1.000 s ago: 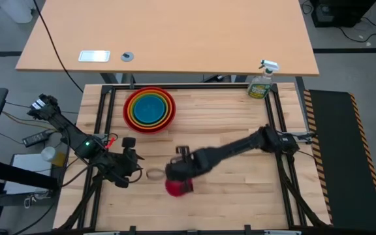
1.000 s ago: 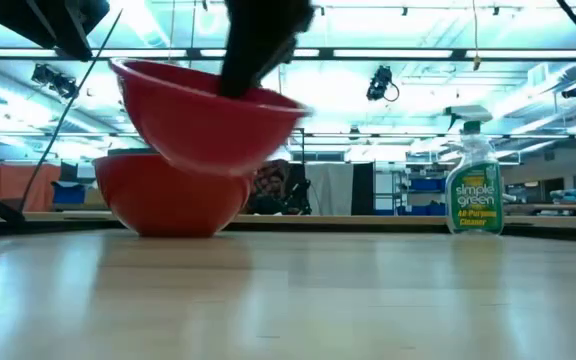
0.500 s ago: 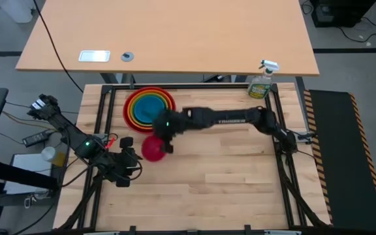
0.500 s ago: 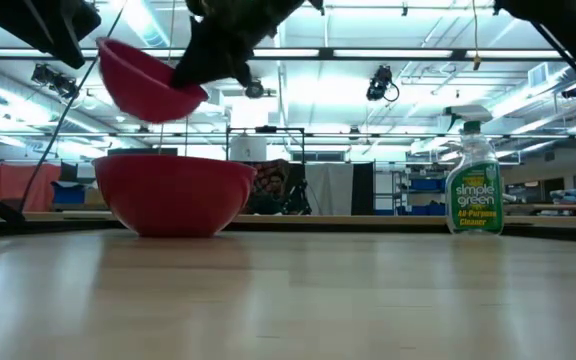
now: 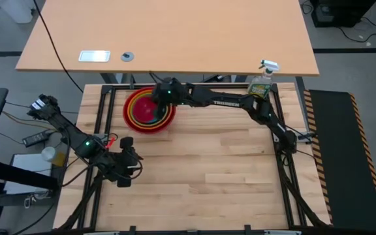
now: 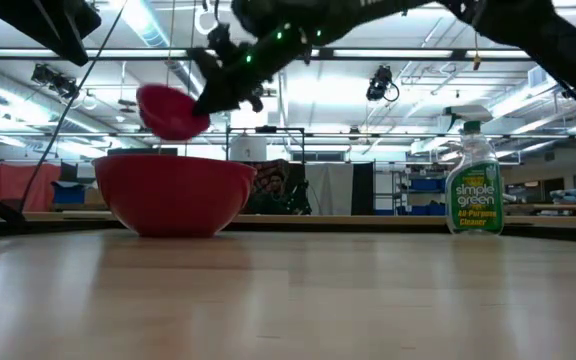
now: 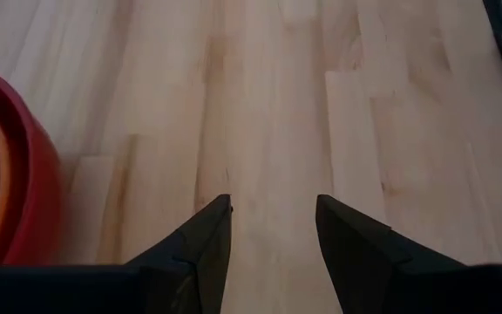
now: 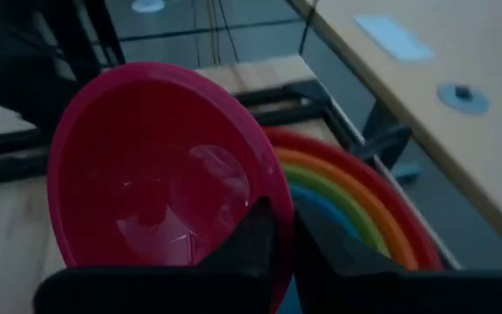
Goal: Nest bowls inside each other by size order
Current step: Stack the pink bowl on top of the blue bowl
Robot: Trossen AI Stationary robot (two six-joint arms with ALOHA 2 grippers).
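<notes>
A stack of nested bowls [image 5: 150, 109], red outermost, then orange, yellow-green and blue, rests by the red bowl's base [image 6: 173, 195] at the table's far left. My right gripper [image 5: 162, 98] is shut on the magenta-pink bowl [image 5: 146, 108] and holds it over the stack; the low view shows that bowl [image 6: 173, 110] above the red rim. My left gripper [image 5: 126, 164] is open and empty over bare table near the left side, and it also shows in the left wrist view [image 7: 273, 218]. My right gripper pinches the magenta-pink bowl's rim [image 8: 273, 187], one finger [image 8: 251, 240] inside the bowl and one [image 8: 325, 253] outside. The fingers come at it slanting from the table's right. The bowl hangs tilted, clear of the stack below.
A green spray bottle [image 5: 261, 81] stands at the table's far right corner and shows in the low view [image 6: 473, 175]. A light wooden desk [image 5: 168, 32] lies beyond the far edge. Bare wood spreads across the middle and near side.
My right gripper has carried the magenta-pink bowl from the table's near middle up and toward the far left, and now holds it over the nested stack. The bowl has stayed in the hold, tilted and clear of the table.
</notes>
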